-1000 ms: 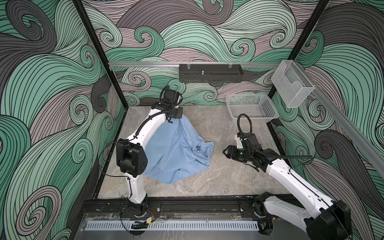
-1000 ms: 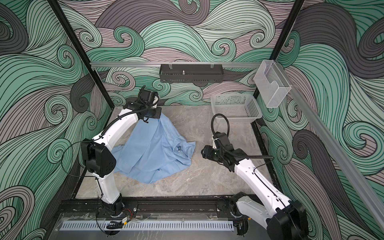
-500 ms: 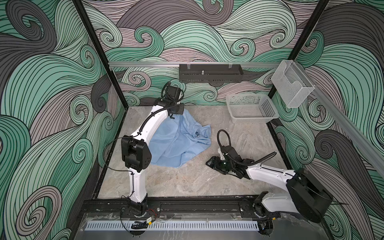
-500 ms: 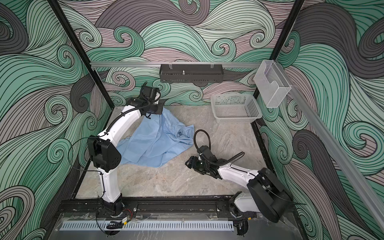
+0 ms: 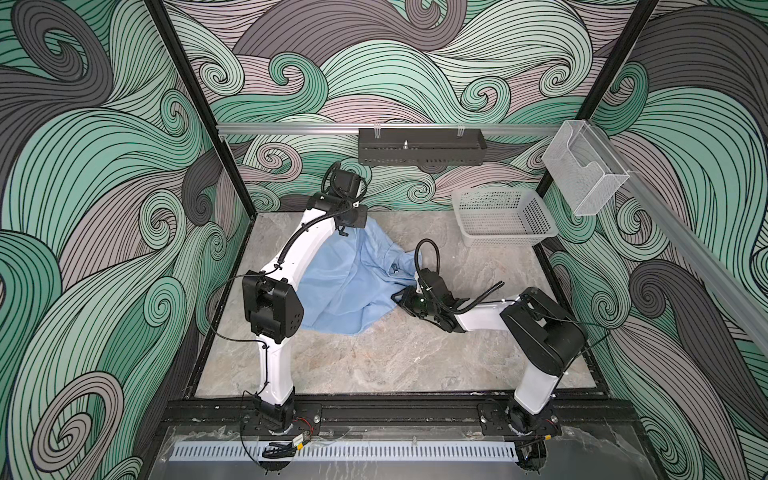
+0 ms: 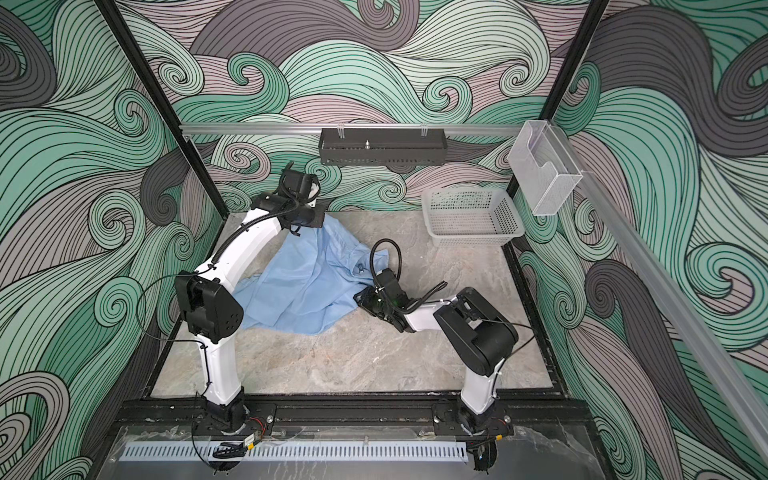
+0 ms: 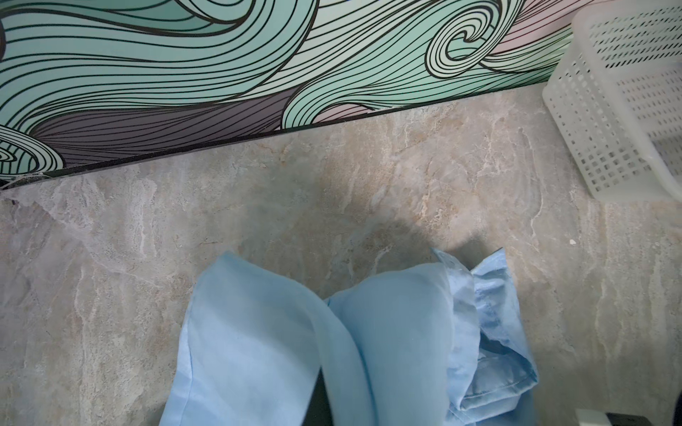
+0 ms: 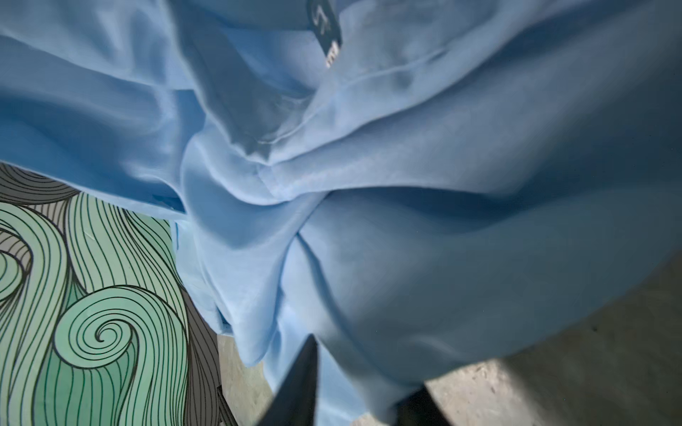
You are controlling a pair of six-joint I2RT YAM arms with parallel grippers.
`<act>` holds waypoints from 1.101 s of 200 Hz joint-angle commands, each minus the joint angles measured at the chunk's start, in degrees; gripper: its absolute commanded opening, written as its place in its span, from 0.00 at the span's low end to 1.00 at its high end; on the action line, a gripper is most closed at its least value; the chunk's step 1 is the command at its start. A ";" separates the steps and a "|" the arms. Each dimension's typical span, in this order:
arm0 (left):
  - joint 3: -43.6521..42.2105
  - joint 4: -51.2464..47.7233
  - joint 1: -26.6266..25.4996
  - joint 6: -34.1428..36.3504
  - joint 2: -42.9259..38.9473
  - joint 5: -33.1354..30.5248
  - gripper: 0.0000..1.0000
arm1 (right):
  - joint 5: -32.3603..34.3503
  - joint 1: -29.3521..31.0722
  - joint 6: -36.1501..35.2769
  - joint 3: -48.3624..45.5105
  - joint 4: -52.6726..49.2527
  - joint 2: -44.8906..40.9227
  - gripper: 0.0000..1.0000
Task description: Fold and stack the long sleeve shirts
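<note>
Left jaws clamped on shirt (image 5: 340, 286) (raised, back edge); right jaws astride its edge, grip unclear; tabletop (image 5: 395, 361) bare frontward.

Shirt (image 5: 345, 282) on table (image 5: 374, 361) left-centre, rear corner prob. up off it; basket (image 5: 503, 220) back-right, well apart

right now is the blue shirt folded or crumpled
Crumpled, not folded: the shirt lies in a loose, wrinkled heap on the table.

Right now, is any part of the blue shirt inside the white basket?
No: in a top view the shirt lies on the table, well apart from the basket by the back wall.
</note>
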 commanded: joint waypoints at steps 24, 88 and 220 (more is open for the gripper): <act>6.19 -2.87 2.49 1.04 1.52 0.09 0.00 | 0.84 1.19 -1.86 -7.79 -11.84 -16.63 0.00; 24.85 -7.41 4.61 1.50 12.09 -0.37 0.00 | 0.58 1.83 -2.66 -16.71 -51.14 -55.07 0.00; 33.63 -5.00 0.85 -4.86 28.36 7.45 0.06 | -0.72 1.91 -4.85 -19.02 -64.86 -60.07 0.10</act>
